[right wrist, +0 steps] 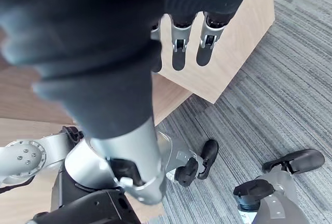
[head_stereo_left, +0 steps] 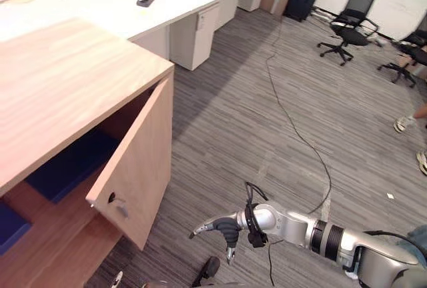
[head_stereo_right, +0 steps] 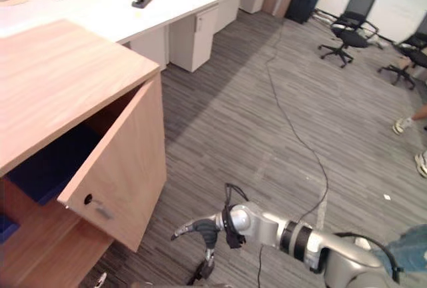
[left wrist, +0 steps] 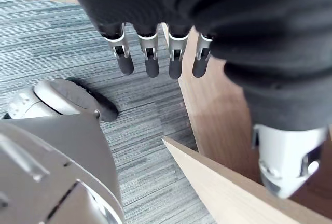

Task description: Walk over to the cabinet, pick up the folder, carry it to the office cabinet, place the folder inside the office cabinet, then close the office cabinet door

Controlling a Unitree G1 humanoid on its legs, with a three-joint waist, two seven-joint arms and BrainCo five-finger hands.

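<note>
Plainly we see the blue folder [head_stereo_left: 72,163] lying flat inside the office cabinet [head_stereo_left: 73,68], long axis along the shelf's front edge behind the ajar door [head_stereo_left: 143,161], while our right hand [head_stereo_left: 223,225] and left hand [left wrist: 150,58] hang slack-fingered, empty.

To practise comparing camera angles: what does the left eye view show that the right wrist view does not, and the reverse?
Left eye view adds: the cabinet's wooden top, a blue folder lying inside it, white desks, office chairs and a person's shoe. Right wrist view adds: a close look along the right robot hand, fingers straight, hanging before the open cabinet door. Both share: that door, the hand and the grey carpet.
</note>
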